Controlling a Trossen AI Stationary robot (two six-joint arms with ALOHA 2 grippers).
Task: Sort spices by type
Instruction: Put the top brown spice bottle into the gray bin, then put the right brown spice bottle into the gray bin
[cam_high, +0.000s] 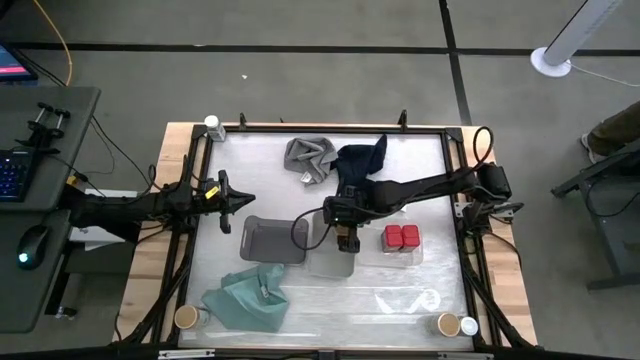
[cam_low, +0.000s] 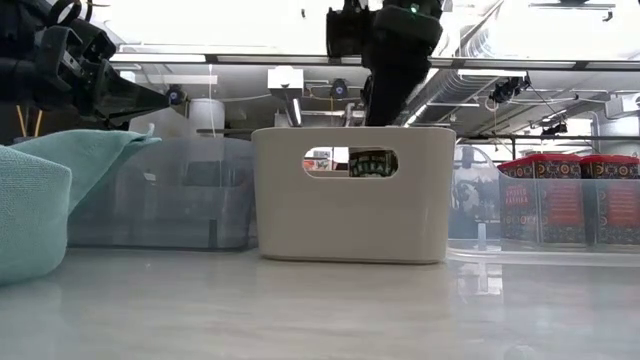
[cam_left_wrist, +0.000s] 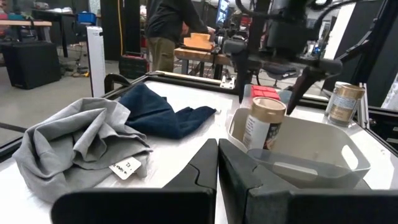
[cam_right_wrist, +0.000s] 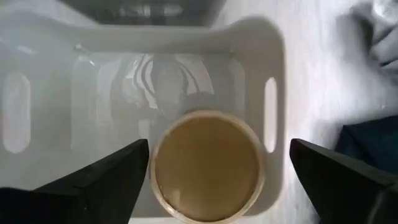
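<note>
A tan-topped spice jar (cam_right_wrist: 207, 165) stands upright on the floor of the pale grey tray (cam_high: 330, 262). It also shows in the left wrist view (cam_left_wrist: 263, 123) and through the tray's handle slot (cam_low: 372, 163). My right gripper (cam_right_wrist: 217, 158) hangs open just above it, one finger on each side and clear of the jar. Two red boxy jars (cam_high: 402, 238) sit in a clear tray (cam_high: 405, 257). More jars stand at the table's corners: tan-topped (cam_high: 186, 317) (cam_high: 448, 324), white-capped (cam_high: 469, 325) (cam_high: 213, 124). My left gripper (cam_high: 238, 201) waits shut at the table's left.
A dark grey tray (cam_high: 272, 238) lies left of the pale one. The teal cloth (cam_high: 248, 298) lies near the front left, the grey cloth (cam_high: 310, 158) and navy cloth (cam_high: 362, 160) at the far side. A person (cam_left_wrist: 166, 25) stands beyond the table.
</note>
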